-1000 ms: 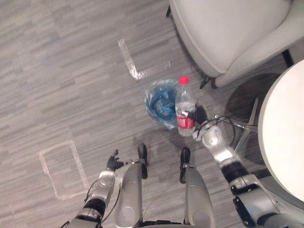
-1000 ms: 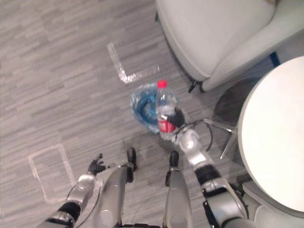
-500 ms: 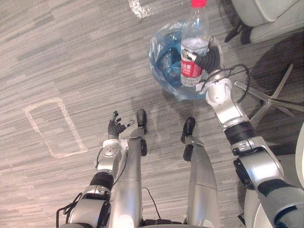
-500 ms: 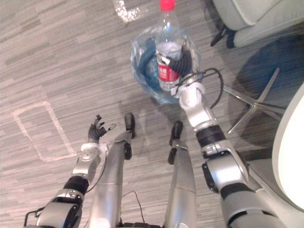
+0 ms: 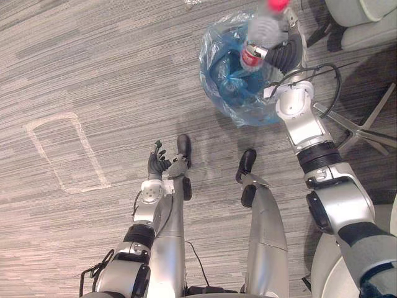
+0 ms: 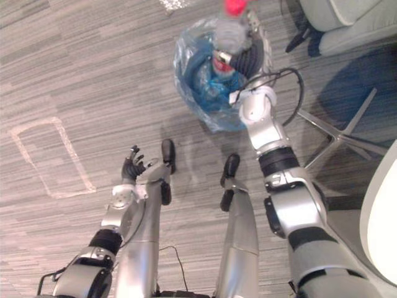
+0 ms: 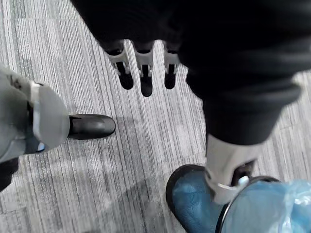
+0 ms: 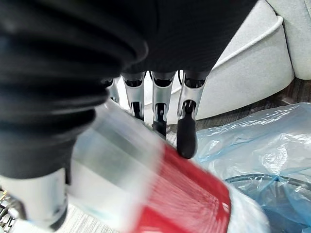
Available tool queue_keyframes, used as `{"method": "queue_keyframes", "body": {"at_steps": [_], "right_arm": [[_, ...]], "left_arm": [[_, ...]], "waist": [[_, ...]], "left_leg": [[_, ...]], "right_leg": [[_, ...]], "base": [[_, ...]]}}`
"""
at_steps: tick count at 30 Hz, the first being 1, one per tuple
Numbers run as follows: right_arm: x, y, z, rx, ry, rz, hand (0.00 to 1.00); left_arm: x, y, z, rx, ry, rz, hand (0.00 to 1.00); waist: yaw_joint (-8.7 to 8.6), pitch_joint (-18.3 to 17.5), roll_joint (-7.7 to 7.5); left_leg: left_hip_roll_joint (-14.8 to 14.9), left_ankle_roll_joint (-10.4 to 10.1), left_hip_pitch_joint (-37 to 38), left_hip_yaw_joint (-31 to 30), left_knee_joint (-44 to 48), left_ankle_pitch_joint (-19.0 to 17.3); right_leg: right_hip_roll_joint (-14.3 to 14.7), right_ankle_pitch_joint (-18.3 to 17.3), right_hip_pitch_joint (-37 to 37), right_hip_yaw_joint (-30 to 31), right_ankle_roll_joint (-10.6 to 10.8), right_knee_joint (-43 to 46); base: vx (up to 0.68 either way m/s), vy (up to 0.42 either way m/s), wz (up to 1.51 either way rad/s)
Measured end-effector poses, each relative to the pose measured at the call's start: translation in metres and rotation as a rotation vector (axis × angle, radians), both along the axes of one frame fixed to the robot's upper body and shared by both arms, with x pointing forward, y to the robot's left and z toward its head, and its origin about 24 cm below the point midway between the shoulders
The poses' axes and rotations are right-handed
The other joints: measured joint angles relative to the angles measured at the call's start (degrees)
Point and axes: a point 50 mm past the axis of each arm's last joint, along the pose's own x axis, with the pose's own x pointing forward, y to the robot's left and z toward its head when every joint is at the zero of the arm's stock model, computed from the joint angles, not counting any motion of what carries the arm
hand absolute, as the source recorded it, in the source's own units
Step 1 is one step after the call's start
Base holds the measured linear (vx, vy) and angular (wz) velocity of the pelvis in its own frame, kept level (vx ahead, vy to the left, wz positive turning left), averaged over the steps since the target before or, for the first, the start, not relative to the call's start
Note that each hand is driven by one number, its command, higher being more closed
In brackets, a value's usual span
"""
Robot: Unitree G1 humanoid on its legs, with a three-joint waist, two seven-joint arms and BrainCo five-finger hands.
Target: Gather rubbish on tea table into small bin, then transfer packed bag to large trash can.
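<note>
Over the small bin lined with a blue plastic bag point(image 5: 239, 110), the right hand point(image 5: 286, 54) is letting go of a clear plastic bottle with a red cap and label point(image 5: 255, 32) — best released only once squarely above the opening — while the left hand point(image 5: 158, 166) hangs slack and empty.

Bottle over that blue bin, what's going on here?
The robot's right hand is letting go of a clear bottle with a red cap, tilted over the small bin, which is lined with a blue bag and stands on the floor. The bottle is not yet inside. The left hand hangs open and idle, low beside the robot.
</note>
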Motion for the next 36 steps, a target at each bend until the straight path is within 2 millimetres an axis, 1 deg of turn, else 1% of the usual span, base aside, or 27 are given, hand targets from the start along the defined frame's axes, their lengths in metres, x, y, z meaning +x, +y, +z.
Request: {"method": "queue_keyframes", "body": {"at_steps": [4,8,9,13,14,18,21,24,25,27,28,32,36], "right_arm": [[0.000,0.004,-0.011,-0.055,0.014,-0.012,0.00],[0.000,0.011,-0.029,-0.196,0.049,-0.025,0.00],[0.000,0.015,-0.034,-0.256,0.063,-0.024,0.00],[0.002,0.021,-0.046,-0.360,0.101,-0.021,0.00],[0.003,0.021,-0.048,-0.374,0.113,-0.023,0.00],[0.010,0.015,-0.070,-0.437,0.221,-0.054,0.00],[0.014,0.011,-0.076,-0.471,0.266,-0.081,0.00],[0.019,0.006,-0.088,-0.475,0.345,-0.111,0.00],[0.020,0.005,-0.097,-0.478,0.394,-0.116,1.00],[0.021,0.004,-0.108,-0.493,0.456,-0.122,1.00],[0.021,0.009,-0.112,-0.506,0.472,-0.108,1.00],[0.022,0.025,-0.115,-0.512,0.484,-0.073,1.00],[0.020,0.033,-0.125,-0.504,0.510,-0.047,1.00]], "left_arm": [[0.000,-0.004,-0.001,-0.009,0.002,-0.005,0.00],[0.000,-0.004,-0.001,-0.008,0.003,-0.006,0.00],[0.000,-0.004,-0.001,-0.007,0.003,-0.006,0.00],[0.004,-0.004,0.002,-0.002,-0.001,-0.009,0.00],[0.004,-0.004,0.002,0.000,0.000,-0.009,0.00],[0.005,0.002,0.004,0.014,-0.005,-0.001,0.00],[0.008,0.006,0.007,0.029,-0.016,0.004,0.00],[0.013,0.006,0.014,0.013,-0.035,0.006,0.00],[0.013,0.004,0.014,0.010,-0.039,0.003,0.00],[0.013,0.004,0.014,0.007,-0.041,0.003,0.00],[0.014,0.005,0.015,0.007,-0.043,0.007,0.00],[0.018,0.003,0.020,0.002,-0.056,0.006,0.00],[0.019,0.001,0.021,-0.001,-0.057,0.002,0.00]], "waist": [[-0.02,0.0,-0.06],[-0.03,-0.1,-0.17],[-0.04,-0.1,-0.17],[-0.06,-0.1,-0.17],[-0.06,-0.1,-0.18],[-0.05,-0.2,-0.32],[-0.04,-0.3,-0.43],[0.00,-0.3,-0.43],[-0.09,-0.3,-0.43],[0.01,-0.3,-0.43],[0.09,-0.3,-0.43],[0.17,-0.3,-0.46],[0.30,-0.3,-0.46]], "left_leg": [[0.4,0.1,0.1,0.4,-0.1,0.1],[0.9,0.3,0.0,0.9,-0.1,0.2],[0.9,0.3,0.0,0.9,-0.1,0.2],[0.9,0.3,-0.3,0.7,0.0,0.2],[0.9,0.3,-0.4,0.6,0.0,0.2],[0.9,0.3,-1.4,0.2,-0.1,0.2],[0.7,0.3,-3.3,0.2,-0.1,0.9],[0.4,0.2,-4.6,-0.1,-0.4,1.8],[-0.1,0.2,-4.7,-0.3,-0.9,2.0],[-0.4,0.2,-4.9,-0.6,-1.1,2.0],[-0.3,0.2,-5.5,-0.7,-1.1,2.0],[-0.4,0.0,-7.9,-0.7,-1.1,3.0],[-0.4,0.0,-7.5,-0.7,-1.1,3.1]], "right_leg": [[0.1,0.0,0.0,-0.1,0.0,0.2],[0.2,0.0,0.0,-0.2,0.0,0.2],[0.2,0.0,0.0,-0.2,0.0,0.2],[0.2,0.0,0.0,-0.5,0.0,0.0],[0.2,0.0,-0.1,-0.6,0.0,0.0],[0.2,0.0,-0.8,-1.0,0.0,-0.2],[-0.1,0.0,-2.8,-1.1,0.0,0.3],[-0.5,-0.2,-4.1,-1.8,-0.2,0.9],[-0.9,-0.8,-4.4,-2.0,-0.3,1.7],[-1.3,-1.3,-4.8,-2.2,-0.4,2.7],[-1.4,-1.4,-5.3,-2.5,-0.6,3.0],[-1.9,-1.9,-8.1,-2.8,-0.8,4.7],[-2.0,-2.1,-8.0,-2.7,-1.0,5.3]], "base": [[0.00,0.000,0.00],[0.00,0.000,0.00],[0.00,0.000,0.00],[0.00,0.000,0.00],[0.00,0.002,0.03],[0.00,0.001,0.01],[0.00,0.005,0.06],[-0.01,0.002,0.16],[-0.02,-0.005,0.28],[-0.02,-0.011,0.22],[-0.02,-0.010,0.14],[-0.02,-0.010,0.13],[-0.01,-0.008,0.02]]}}
